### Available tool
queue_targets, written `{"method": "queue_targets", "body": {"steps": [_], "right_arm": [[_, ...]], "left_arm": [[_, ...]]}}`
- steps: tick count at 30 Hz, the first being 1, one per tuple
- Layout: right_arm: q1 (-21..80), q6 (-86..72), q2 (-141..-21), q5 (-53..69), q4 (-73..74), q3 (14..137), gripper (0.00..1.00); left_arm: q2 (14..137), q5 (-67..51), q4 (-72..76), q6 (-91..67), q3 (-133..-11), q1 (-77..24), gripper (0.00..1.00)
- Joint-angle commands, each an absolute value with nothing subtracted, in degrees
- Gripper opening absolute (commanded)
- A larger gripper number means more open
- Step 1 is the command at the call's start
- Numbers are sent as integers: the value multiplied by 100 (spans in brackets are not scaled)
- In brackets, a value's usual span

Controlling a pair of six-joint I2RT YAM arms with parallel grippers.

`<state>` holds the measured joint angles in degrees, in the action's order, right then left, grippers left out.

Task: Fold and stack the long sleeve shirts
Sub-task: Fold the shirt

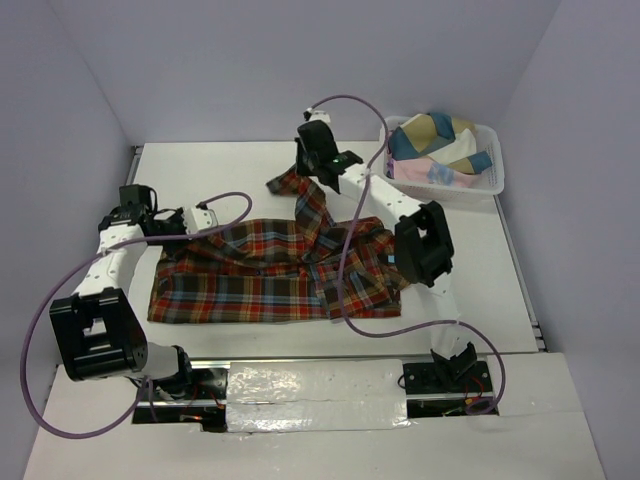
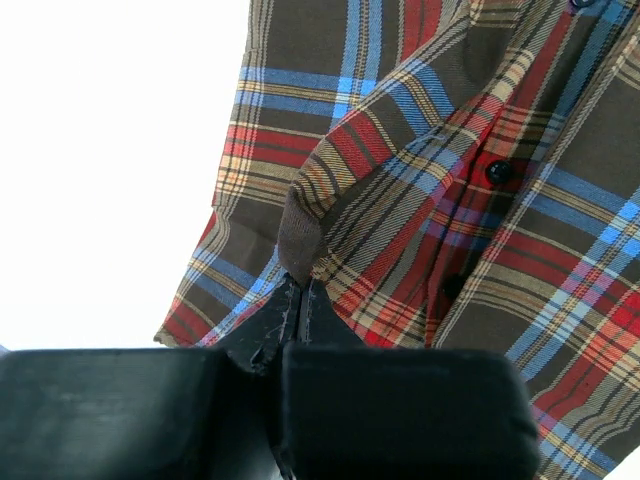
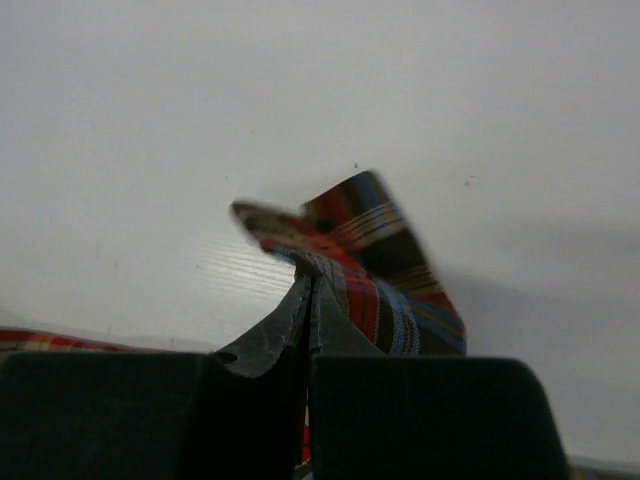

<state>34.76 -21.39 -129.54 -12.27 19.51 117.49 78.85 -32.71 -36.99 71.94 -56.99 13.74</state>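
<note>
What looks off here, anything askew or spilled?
Nothing spilled or damaged. The plaid shirt lies rumpled, its right half bunched, one sleeve drawn toward the far edge in the shut right pincer. The left pincer is shut on its left edge. The right arm's purple cable trails across the cloth. The basket stands upright.

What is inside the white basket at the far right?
Crumpled cloths in blue, tan, white and pink fill the basket. They cover its bottom, so anything beneath is hidden.
</note>
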Motion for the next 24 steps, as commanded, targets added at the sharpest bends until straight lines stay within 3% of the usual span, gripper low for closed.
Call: {"method": "queue_targets", "body": {"steps": [1, 5, 9, 14, 16, 17, 18, 24], "right_arm": [[3551, -2145, -12016, -1476, 1275, 11190, 0], [3568, -2049, -11226, -1582, 793, 10224, 0], [4006, -1330, -10058, -1460, 54, 8391, 0], [4754, -187, -9703, -636, 570, 7244, 3], [5088, 25, -9825, -231, 1252, 7225, 13], [5176, 183, -9991, 180, 1457, 7294, 35], [5255, 306, -10054, 315, 1650, 7356, 42], [5125, -16, -9283, 779, 1539, 7304, 63]], "left_arm": [[7971, -3489, -3884, 7207, -5906, 1389, 0], [8016, -3489, -3885, 7155, -5924, 1397, 0], [8051, -3533, -3823, 7093, -5906, 1398, 0], [8147, -3516, -3779, 7093, -5924, 1406, 0], [8200, -3533, -3771, 7101, -5941, 1406, 0], [8218, -3533, -3779, 7119, -5959, 1406, 0], [8235, -3533, -3779, 7119, -5959, 1406, 0], [8341, -3472, -3841, 7225, -5994, 1406, 0]]}}
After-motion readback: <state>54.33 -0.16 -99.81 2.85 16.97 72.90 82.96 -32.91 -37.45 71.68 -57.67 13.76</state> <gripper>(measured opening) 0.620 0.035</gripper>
